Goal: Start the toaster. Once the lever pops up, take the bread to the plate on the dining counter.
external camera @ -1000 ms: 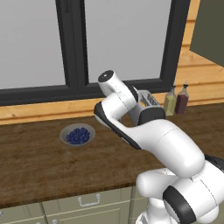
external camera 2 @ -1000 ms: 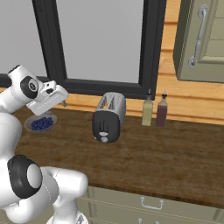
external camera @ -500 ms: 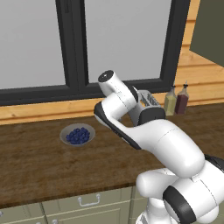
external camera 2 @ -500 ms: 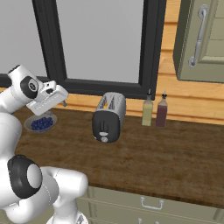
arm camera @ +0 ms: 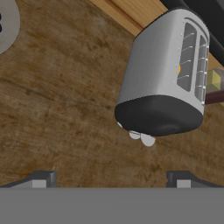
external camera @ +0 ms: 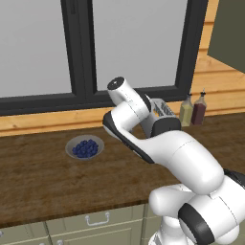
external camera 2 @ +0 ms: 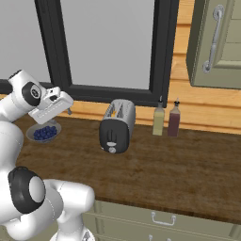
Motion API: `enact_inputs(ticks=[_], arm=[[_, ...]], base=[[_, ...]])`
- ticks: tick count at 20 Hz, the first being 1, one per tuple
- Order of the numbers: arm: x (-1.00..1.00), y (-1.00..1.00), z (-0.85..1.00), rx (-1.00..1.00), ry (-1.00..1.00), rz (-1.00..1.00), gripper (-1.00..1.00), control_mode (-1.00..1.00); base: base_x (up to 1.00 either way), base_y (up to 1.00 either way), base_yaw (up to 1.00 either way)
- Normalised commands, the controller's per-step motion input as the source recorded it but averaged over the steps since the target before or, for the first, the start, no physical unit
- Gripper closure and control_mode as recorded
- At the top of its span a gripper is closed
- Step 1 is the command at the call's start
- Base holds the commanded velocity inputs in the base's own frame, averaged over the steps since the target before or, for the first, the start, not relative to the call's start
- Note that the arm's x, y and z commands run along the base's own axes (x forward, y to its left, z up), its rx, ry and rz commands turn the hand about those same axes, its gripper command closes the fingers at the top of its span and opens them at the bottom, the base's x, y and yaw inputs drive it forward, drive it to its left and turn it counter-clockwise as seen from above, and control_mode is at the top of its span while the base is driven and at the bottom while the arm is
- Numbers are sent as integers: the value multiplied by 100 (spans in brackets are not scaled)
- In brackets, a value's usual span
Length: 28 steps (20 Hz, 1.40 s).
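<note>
The wooden worktop (external camera 2: 155,164) carries the toaster (external camera 2: 116,125) near the window wall, dark end panel toward the room, with a speck of yellow-orange inside one slot in the hand view. Two condiment bottles (external camera 2: 166,120) stand just beside it, and a grey bowl of blueberries (external camera: 84,147) sits well apart. The gripper (arm camera: 109,179) hangs above the worktop short of the toaster, fingers spread wide and holding nothing.

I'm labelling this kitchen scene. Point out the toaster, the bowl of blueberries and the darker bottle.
toaster (external camera 2: 117,126): right base view, its silver side.
bowl of blueberries (external camera: 85,148): left base view, the berries.
darker bottle (external camera 2: 174,121): right base view, its body.
</note>
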Motion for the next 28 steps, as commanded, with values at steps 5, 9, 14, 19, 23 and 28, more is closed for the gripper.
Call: enact_inputs(ticks=[5,9,14,19,23,28], arm=[[0,0,0,0,0,0,-100,-100],[0,0,0,0,0,0,-100,-100],[0,0,0,0,0,0,-100,-100],[0,0,0,0,0,0,-100,-100],[0,0,0,0,0,0,-100,-100],[0,0,0,0,0,0,-100,-100]], base=[[0,0,0],[0,0,0],[0,0,0],[0,0,0],[0,0,0],[0,0,0]])
